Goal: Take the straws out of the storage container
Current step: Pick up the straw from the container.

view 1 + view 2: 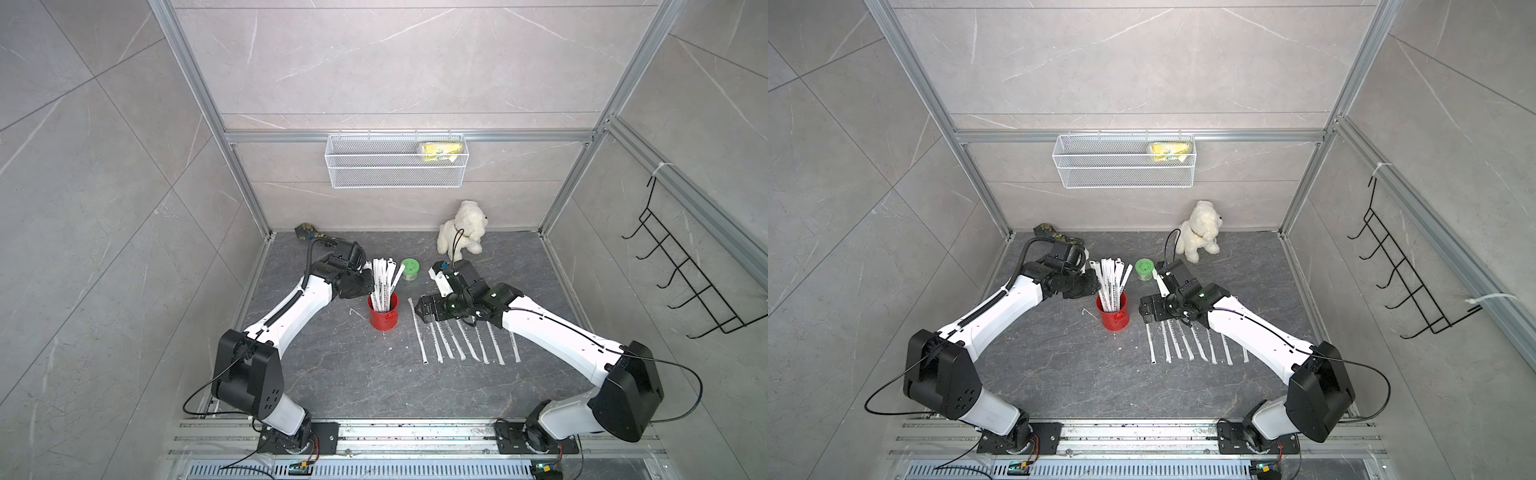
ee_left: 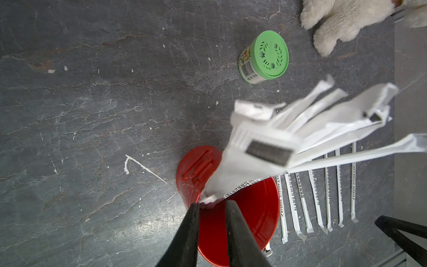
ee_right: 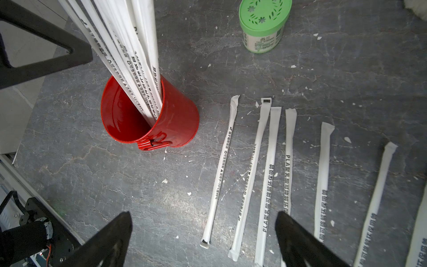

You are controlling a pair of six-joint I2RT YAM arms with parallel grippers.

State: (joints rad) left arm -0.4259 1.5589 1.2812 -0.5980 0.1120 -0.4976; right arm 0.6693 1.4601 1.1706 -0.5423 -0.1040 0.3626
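Right gripper (image 3: 203,216) gapes above dark veined tabletop (image 1: 353,374), grey walls (image 1: 395,62) around.

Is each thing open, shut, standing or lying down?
Red can, upright, straws inside.
Straws in can, standing, fanned out.
Loose straws, lying flat in a row.
Green-lidded jar, upright, lid on.
Left end effector, narrowly parted, grip unclear.
Right end effector, wide open, empty.

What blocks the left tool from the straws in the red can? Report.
Nothing visible does. The left tool sits at the rim of the red can, right beside the straws; the green-lidded jar stands apart.
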